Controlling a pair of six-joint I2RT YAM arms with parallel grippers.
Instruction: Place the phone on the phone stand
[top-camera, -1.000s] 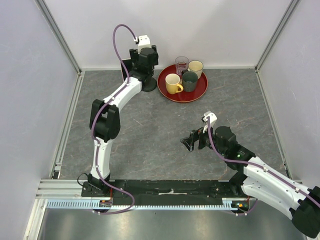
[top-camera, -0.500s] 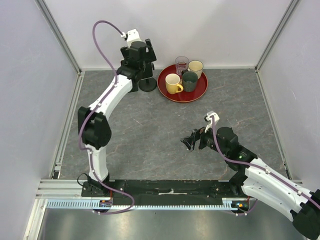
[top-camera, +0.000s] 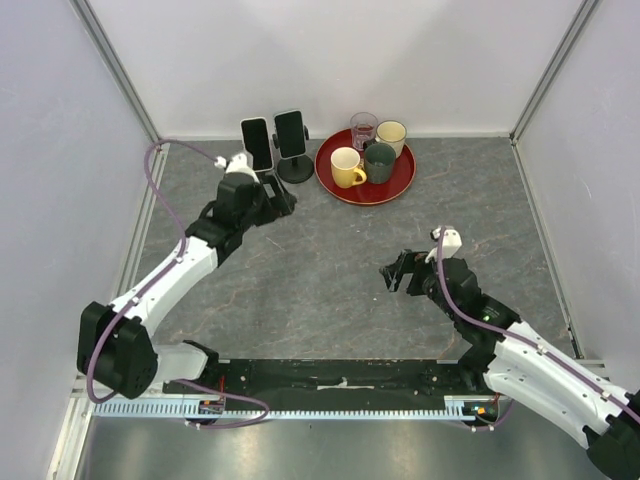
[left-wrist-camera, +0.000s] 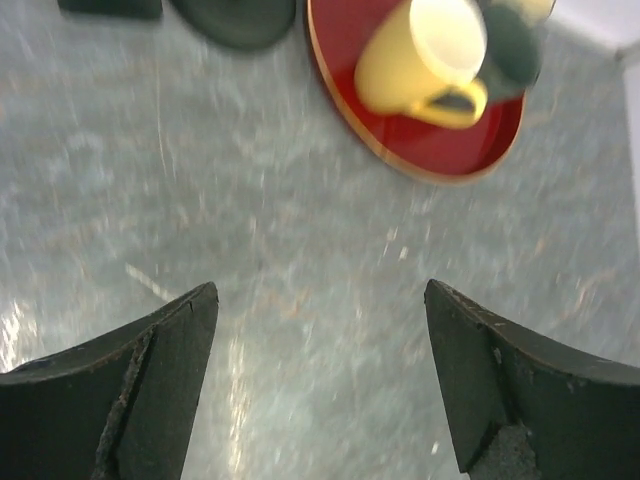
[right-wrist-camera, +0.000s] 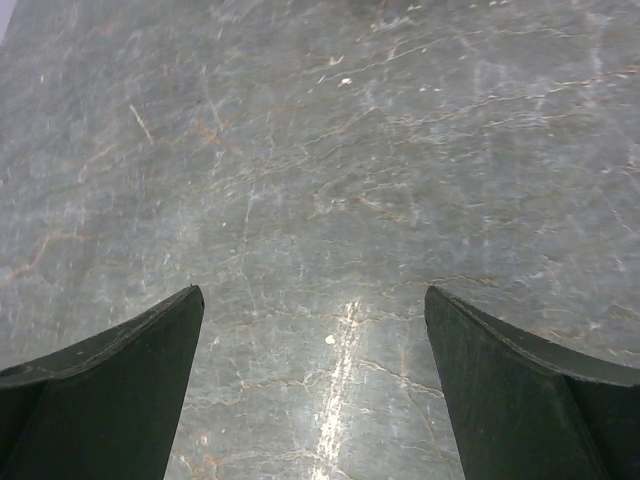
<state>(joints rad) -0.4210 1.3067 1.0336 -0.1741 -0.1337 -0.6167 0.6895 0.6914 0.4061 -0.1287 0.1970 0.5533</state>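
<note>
One phone (top-camera: 290, 133) is standing upright on the round-based phone stand (top-camera: 295, 172) just beside the red tray (top-camera: 352, 193), lying straight ahead of the nearer left gripper (top-camera: 275, 196), whose jaws are gaping empty, like those of the right gripper (top-camera: 395, 272).

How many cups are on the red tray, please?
4: yellow mug near left, dark green mug near right, clear glass far left, cream cup far right. None looks hidden.

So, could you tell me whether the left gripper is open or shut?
Open: the left gripper has its fingers wide apart in its wrist view, with only bare table between them.
</note>
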